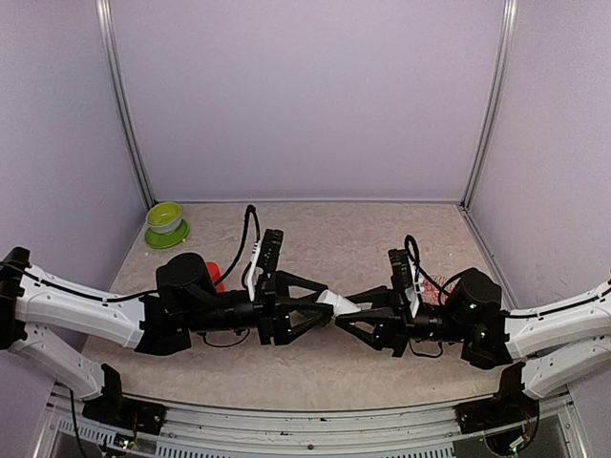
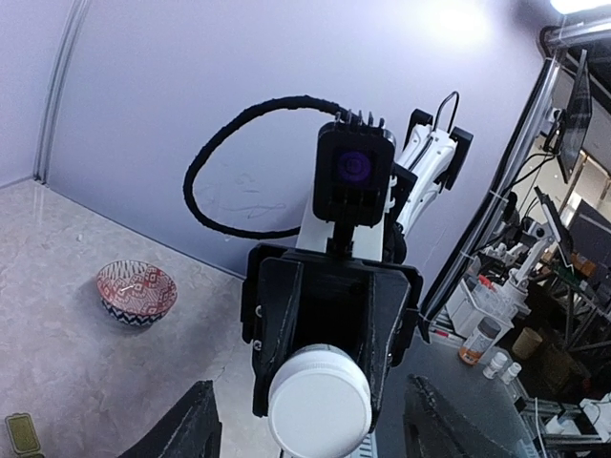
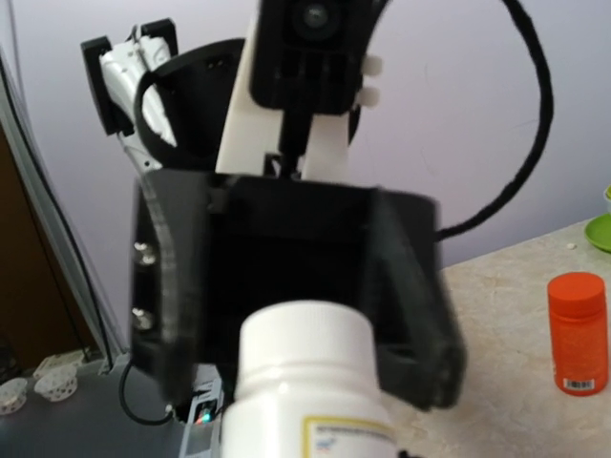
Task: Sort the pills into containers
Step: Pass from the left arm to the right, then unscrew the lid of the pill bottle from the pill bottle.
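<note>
A white pill bottle [image 1: 336, 302] hangs in mid-air between the two arms over the middle of the table. My right gripper [image 1: 351, 309] is shut on its body; its black fingers [image 2: 277, 324] hug the sides behind the white cap [image 2: 320, 403]. My left gripper [image 1: 323, 301] is open, its fingertips [image 2: 186, 431] standing well clear on both sides of the cap. From the right wrist the bottle [image 3: 305, 382] shows its label, with the left gripper's fingers [image 3: 420, 315] blurred around the cap. One dark green box of the containers [image 2: 21, 434] shows on the table. No pills are visible.
An orange bottle [image 3: 579, 334] stands on the table behind the left arm [image 1: 216, 277]. A red patterned bowl [image 2: 136, 291] sits by the right arm [image 1: 434, 286]. A lime-green bowl [image 1: 165, 224] is at the back left corner.
</note>
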Tool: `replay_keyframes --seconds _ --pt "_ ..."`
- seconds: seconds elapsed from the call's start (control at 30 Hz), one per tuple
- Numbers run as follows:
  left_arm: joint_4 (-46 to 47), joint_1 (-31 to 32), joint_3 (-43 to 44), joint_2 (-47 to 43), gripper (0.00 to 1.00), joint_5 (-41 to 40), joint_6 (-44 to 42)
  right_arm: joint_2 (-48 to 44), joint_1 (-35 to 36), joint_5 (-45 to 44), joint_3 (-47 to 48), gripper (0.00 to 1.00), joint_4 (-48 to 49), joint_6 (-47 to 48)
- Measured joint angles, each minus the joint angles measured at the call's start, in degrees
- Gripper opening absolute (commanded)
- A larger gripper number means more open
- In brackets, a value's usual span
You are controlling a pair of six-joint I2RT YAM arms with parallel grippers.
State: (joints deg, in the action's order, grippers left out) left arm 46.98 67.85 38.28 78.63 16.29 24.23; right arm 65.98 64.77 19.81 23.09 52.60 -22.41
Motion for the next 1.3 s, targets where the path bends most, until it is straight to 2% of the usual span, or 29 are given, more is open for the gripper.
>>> replay_keyframes --seconds 0.13,0.3,0.47,0.67,1.03,1.3 --pt "-3.23 0.07 -0.31 -2.62 0.83 1.22 -5.35 -1.01 0.00 2.25 0.13 0.20 -1.86 -0.50" --pt "-6.45 0.11 -1.03 -7.85 0.83 3.63 -13.86 -1.42 0.00 6.97 0.85 0.20 -2.21 -3.96" --pt "-10.88 0.11 -0.31 -8.85 0.77 6.58 -21.90 -1.27 0.00 12.24 1.31 0.21 -2.08 -7.82" --pt "-17.35 0.13 2.60 -6.88 0.69 9.42 -27.17 -0.79 0.00 15.63 2.38 0.22 -0.81 -11.08" --pt "-18.80 0.20 2.64 -7.08 0.65 10.03 -28.83 4.46 0.00 18.45 5.20 0.22 0.02 -13.29" --pt "-18.69 0.22 2.47 -8.33 0.55 10.23 -29.09 4.87 0.00 18.47 5.25 0.23 0.09 -13.70"
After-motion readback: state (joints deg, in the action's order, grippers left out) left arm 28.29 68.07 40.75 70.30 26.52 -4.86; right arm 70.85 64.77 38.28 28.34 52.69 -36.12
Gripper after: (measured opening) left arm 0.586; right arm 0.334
